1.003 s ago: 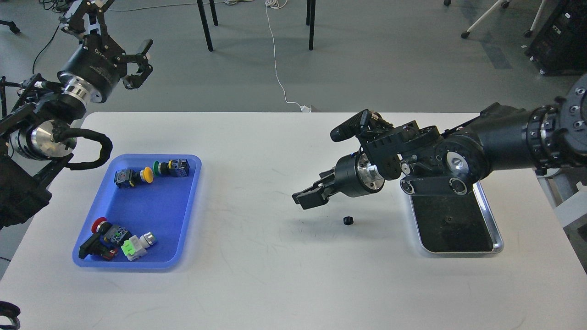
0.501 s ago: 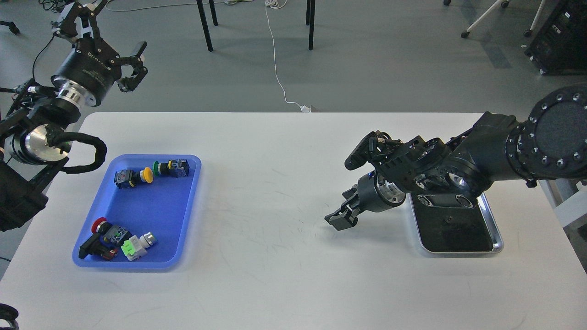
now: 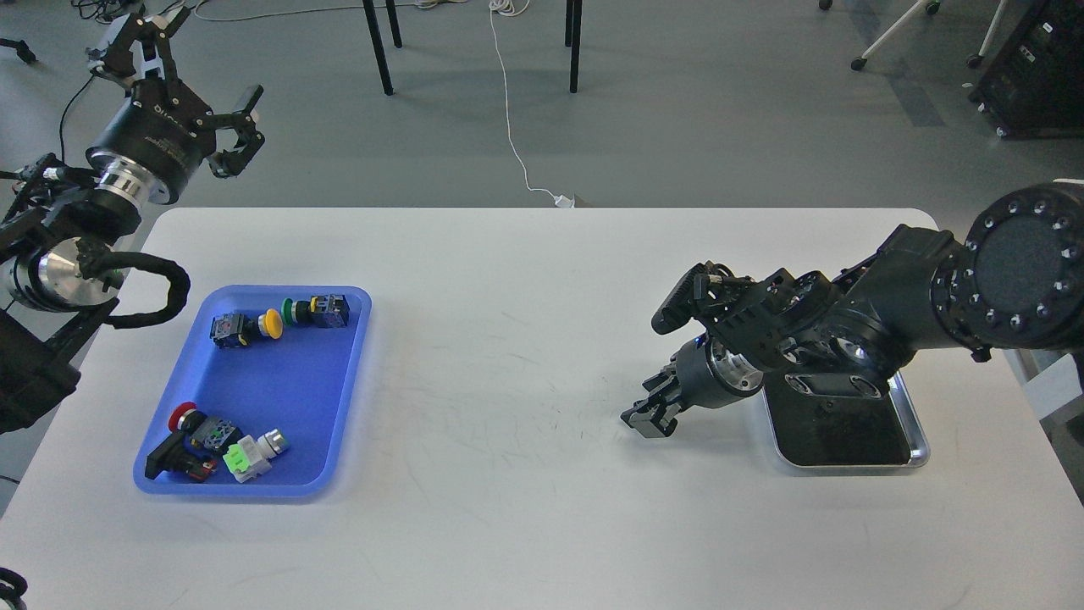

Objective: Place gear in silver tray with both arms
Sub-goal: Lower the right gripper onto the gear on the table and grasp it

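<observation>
The small black gear does not show; the spot on the white table where it lay is covered by my right gripper. That gripper is down at the table surface, just left of the silver tray, and its dark fingers cannot be told apart. The right arm reaches over the tray's far end and hides it. The tray's dark bottom holds nothing that I can see. My left gripper is open and empty, raised beyond the table's far left corner.
A blue plastic tray on the left of the table holds several push-button switches. Chair legs and a white cable are on the floor behind the table.
My right gripper moved right and down onto the spot where the gear lay, hiding it. My left arm drew back a little to the left, still open.
</observation>
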Action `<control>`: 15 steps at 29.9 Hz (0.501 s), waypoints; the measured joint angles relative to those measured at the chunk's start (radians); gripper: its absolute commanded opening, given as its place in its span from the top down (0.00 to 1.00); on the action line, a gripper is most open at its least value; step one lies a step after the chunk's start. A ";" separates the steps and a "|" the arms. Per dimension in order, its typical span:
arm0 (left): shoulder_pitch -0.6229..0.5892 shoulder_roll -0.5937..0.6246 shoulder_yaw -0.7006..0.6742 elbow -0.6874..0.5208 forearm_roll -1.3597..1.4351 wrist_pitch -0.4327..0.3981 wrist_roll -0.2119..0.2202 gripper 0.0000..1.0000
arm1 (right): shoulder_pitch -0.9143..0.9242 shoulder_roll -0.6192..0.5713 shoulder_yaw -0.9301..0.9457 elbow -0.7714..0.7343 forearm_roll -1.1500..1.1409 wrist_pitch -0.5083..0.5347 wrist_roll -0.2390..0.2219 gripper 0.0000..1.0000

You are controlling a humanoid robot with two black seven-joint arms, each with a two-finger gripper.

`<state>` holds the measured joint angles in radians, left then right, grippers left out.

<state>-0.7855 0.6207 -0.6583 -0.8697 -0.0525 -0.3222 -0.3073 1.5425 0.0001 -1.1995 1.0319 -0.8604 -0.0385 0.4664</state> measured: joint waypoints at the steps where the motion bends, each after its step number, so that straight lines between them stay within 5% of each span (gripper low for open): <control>1: 0.000 0.003 0.000 0.000 0.000 0.000 0.000 0.03 | 0.000 0.000 0.000 0.000 0.000 0.000 0.000 0.65; 6: 0.002 0.010 0.000 0.000 0.002 -0.002 0.000 0.03 | 0.001 0.000 -0.002 -0.001 -0.004 0.000 0.000 0.82; 15: 0.002 0.023 0.000 0.000 0.004 -0.001 0.000 0.03 | 0.032 0.000 -0.020 0.002 -0.040 0.000 0.022 0.87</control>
<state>-0.7839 0.6432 -0.6582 -0.8697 -0.0481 -0.3228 -0.3069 1.5742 0.0001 -1.2195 1.0334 -0.9000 -0.0380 0.4880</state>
